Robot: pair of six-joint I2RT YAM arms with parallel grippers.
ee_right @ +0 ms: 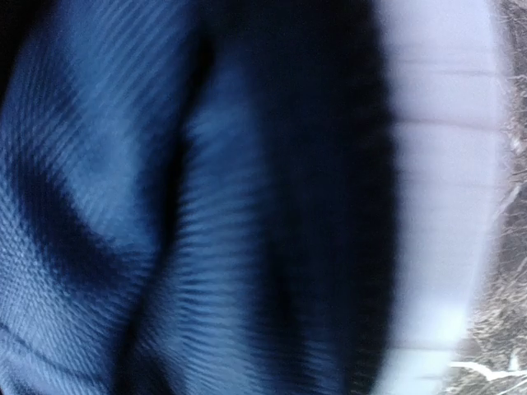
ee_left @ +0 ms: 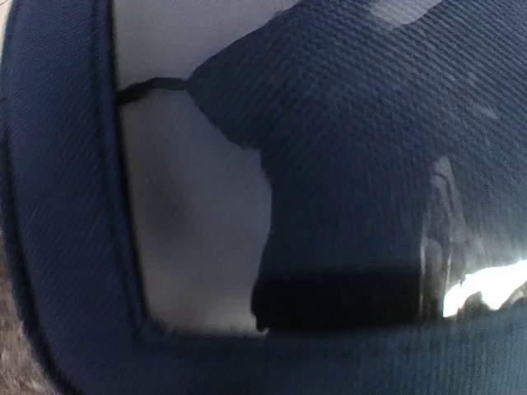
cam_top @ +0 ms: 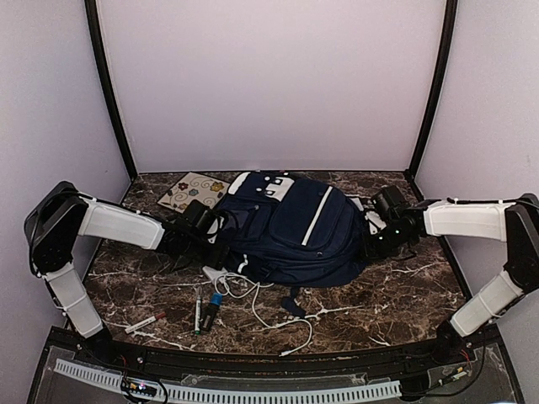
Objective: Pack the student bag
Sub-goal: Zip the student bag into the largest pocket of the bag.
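Observation:
The student bag (cam_top: 290,227), navy with white stripes, lies flat in the middle of the marble table. My left gripper (cam_top: 217,244) is pushed against the bag's left edge. Its fingers are hidden, and the left wrist view shows only navy fabric (ee_left: 354,164) around a pale grey surface (ee_left: 189,230). My right gripper (cam_top: 372,236) sits at the bag's right edge. Folded navy fabric (ee_right: 123,206) fills the right wrist view beside a white band (ee_right: 436,206). That gripper is shut, with bag fabric bunched right at it.
A floral card (cam_top: 194,192) lies at the back left. In front of the bag are a white charger (cam_top: 215,273) with a looping cable (cam_top: 274,313), a red-tipped marker (cam_top: 145,322), a green-tipped pen (cam_top: 198,311) and a blue-capped marker (cam_top: 210,310).

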